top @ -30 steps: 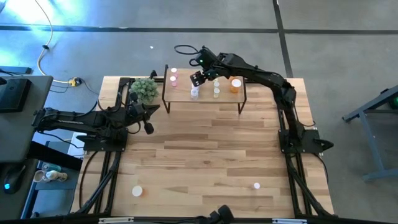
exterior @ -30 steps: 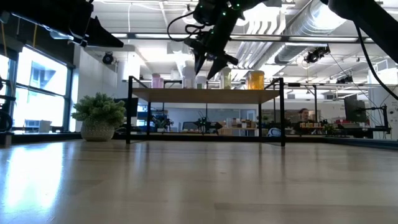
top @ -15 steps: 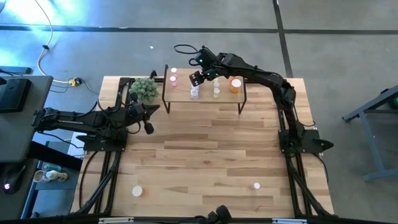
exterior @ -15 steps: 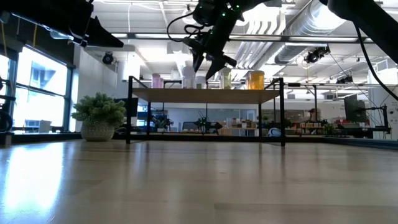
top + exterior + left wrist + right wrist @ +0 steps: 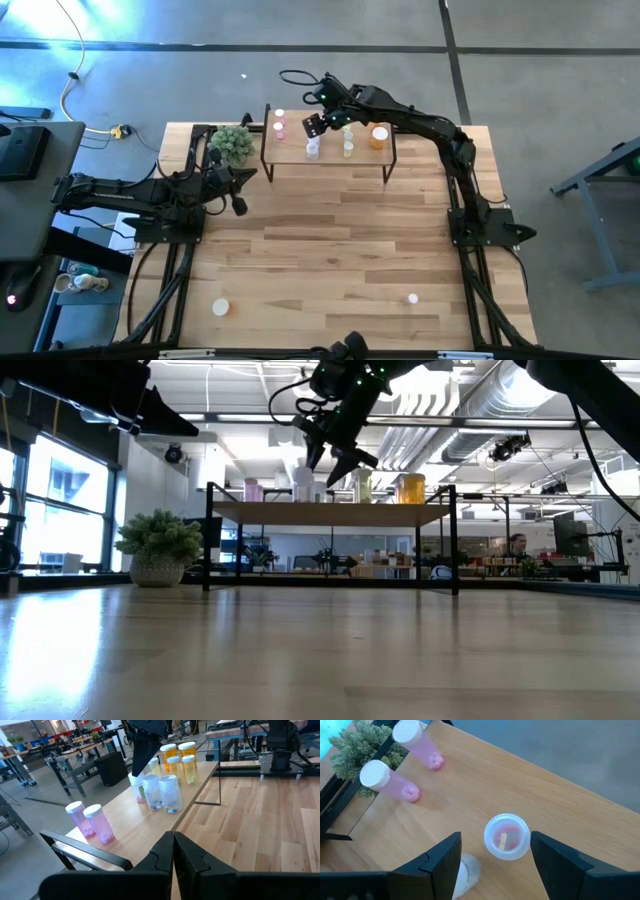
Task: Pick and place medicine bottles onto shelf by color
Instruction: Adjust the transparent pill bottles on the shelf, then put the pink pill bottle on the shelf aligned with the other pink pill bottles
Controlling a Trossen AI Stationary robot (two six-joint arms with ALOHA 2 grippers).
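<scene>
Wood planks made up the table (image 5: pixel 330 250). At its left, the left gripper (image 5: pixel 238 207) hung with jaws closed, beside a bushy plant (image 5: pixel 232 144). Farther right stood the shelf (image 5: pixel 290 152), pale wood on thin black legs, bearing translucent white-capped bottles: pink (image 5: pixel 279 124), whitish (image 5: pixel 313 149), yellow-green (image 5: pixel 348 148), orange (image 5: pixel 379 136). The right gripper (image 5: pixel 321 121) hovered above the whitish ones, jaws open and empty. Only its wrist view showed a ribbed cap (image 5: pixel 507 836) between the fingers. Since the earlier frame the gripper had shifted slightly sideways.
</scene>
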